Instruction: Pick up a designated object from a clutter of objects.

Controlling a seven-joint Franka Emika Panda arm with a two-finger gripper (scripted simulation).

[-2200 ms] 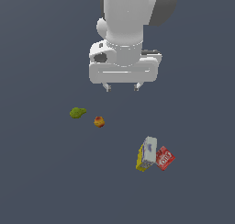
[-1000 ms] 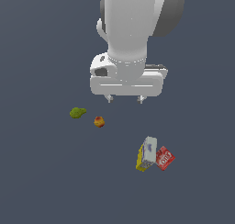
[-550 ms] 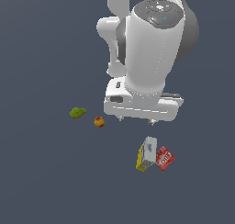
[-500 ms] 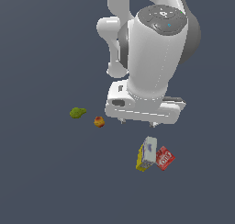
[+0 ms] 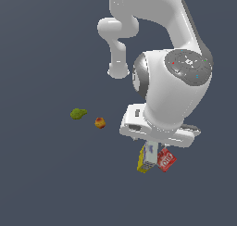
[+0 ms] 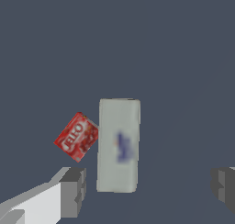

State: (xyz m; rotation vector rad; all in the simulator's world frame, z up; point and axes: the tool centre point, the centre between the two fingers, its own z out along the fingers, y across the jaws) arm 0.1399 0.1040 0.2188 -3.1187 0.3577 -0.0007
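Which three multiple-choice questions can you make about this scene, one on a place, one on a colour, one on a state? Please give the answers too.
1. What does the red packet lie against?
A. the tall box
B. the green fruit
C. the small ball

2. What colour is the side of the tall box in the exterior view?
A. green
B. yellow
C. black

3. How is the hand?
A. shut on the box
B. shut on the packet
C. open

Answers:
1 A, the packet touches the box's long edge.
2 B, a yellow side shows below the arm.
3 C, the fingers stand wide apart, holding nothing.
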